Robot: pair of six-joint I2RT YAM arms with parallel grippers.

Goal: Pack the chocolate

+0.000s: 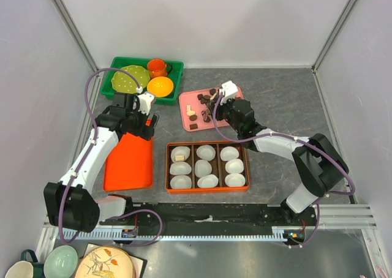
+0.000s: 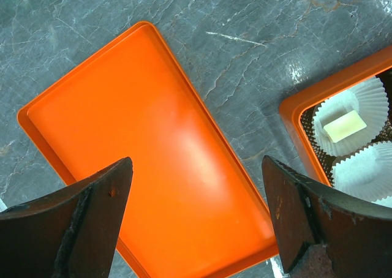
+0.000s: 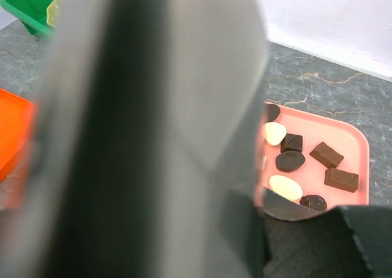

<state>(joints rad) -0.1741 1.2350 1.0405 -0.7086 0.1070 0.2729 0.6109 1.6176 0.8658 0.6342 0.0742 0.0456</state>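
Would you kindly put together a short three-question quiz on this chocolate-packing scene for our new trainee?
1. Which colour is the tray holding the loose chocolates? A green, B pink, C orange.
2. True or false: the left pincer is shut on a chocolate.
3. How many paper cups sit in the box?
Key: 1 B; 2 false, it is open and empty; 3 nine.
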